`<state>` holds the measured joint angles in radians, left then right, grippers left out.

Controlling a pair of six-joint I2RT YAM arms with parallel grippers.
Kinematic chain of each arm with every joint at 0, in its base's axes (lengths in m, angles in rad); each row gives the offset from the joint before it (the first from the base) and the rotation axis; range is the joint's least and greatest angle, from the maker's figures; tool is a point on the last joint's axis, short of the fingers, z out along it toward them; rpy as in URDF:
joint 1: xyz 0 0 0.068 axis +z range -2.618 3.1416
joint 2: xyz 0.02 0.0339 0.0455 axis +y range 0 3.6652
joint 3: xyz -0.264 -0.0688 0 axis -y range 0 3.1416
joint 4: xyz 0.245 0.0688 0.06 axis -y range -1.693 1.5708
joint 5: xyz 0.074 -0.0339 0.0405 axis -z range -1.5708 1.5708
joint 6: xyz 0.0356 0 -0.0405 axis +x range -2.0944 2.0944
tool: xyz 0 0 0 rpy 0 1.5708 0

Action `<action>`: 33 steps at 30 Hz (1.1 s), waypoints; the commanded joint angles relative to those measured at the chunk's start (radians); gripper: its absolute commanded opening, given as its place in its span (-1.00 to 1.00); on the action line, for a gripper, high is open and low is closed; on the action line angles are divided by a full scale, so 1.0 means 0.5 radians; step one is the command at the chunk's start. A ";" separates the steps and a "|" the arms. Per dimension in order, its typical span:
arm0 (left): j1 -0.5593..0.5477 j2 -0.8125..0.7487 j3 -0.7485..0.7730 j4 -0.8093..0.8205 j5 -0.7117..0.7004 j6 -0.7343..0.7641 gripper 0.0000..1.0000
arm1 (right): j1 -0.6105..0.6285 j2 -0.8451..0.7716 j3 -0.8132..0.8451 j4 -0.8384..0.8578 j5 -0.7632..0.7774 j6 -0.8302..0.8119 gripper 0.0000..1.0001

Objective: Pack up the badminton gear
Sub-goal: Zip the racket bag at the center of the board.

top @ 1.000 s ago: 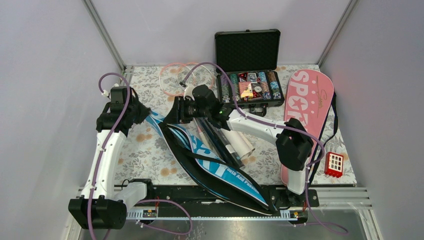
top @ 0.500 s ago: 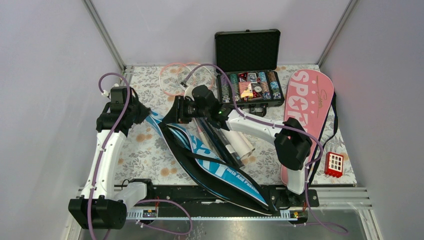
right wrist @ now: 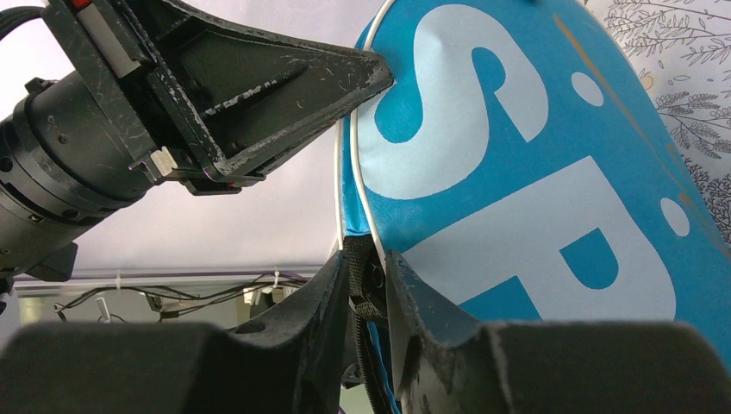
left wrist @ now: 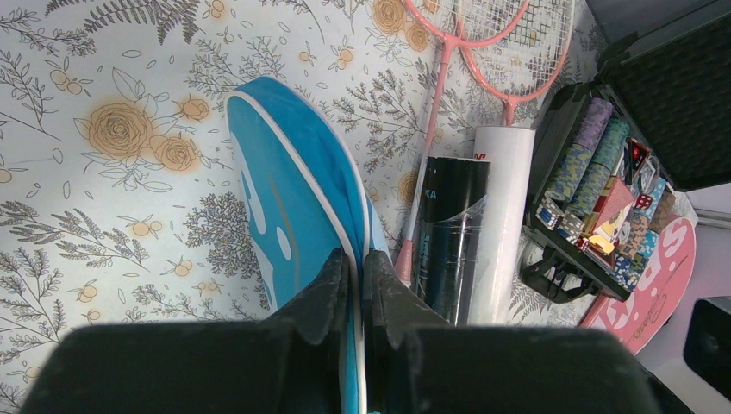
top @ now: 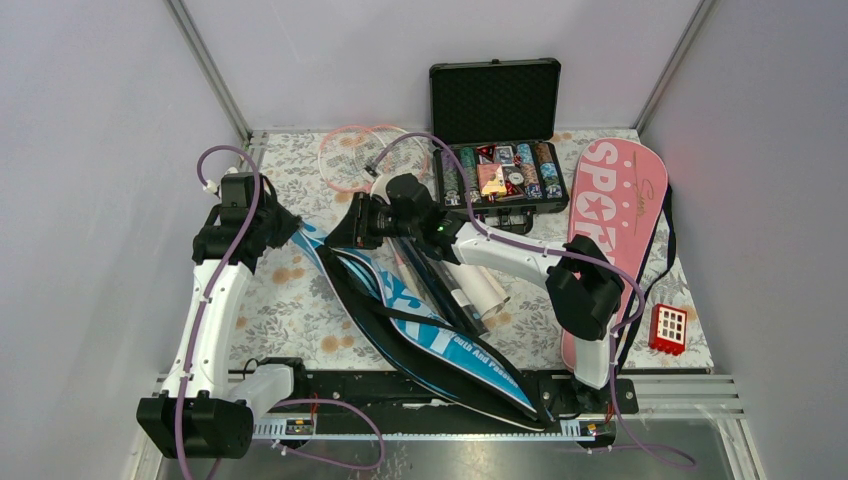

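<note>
Left hand [left wrist: 362,263] is clamped tight on the white-piped rim of the blue cover [left wrist: 284,190] at its far tip. The cover itself lies diagonally across the floral counter [top: 270,310], from that tip down to the near edge. Right hand [right wrist: 366,267] sits just beside the left one at the same end, fingers still closing on the black zipper edge under the blue panel, so only the left hand holds the cover firmly. Two pink rackets [top: 355,155] lie at the back, apart from the cover and not packed. Dark tube [left wrist: 452,233] and white tube [left wrist: 504,216] lie side by side against the cover's right side. Further right are the open poker chip case [top: 500,170], the pink cover [top: 615,210] and the small red block [top: 668,328]. Likely step: spreading the blue cover's mouth. Risks: both grips are on thin edging, the right one still closing, so a pull could slip one off and let the mouth drop closed. The hands are very close and could knock together. Lifting the cover could roll the tubes toward the chip case or shove a racket handle.
</note>
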<state>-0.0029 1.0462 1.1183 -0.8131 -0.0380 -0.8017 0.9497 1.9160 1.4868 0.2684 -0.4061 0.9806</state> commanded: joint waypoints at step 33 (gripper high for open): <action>-0.021 -0.007 0.124 0.086 -0.014 0.023 -1.00 | 0.003 -0.502 -0.610 0.010 0.205 -0.167 -1.00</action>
<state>-0.0162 1.0492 1.1259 -0.8230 -0.0273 -0.8013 0.9489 1.7348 1.2366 0.3172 -0.3054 0.9394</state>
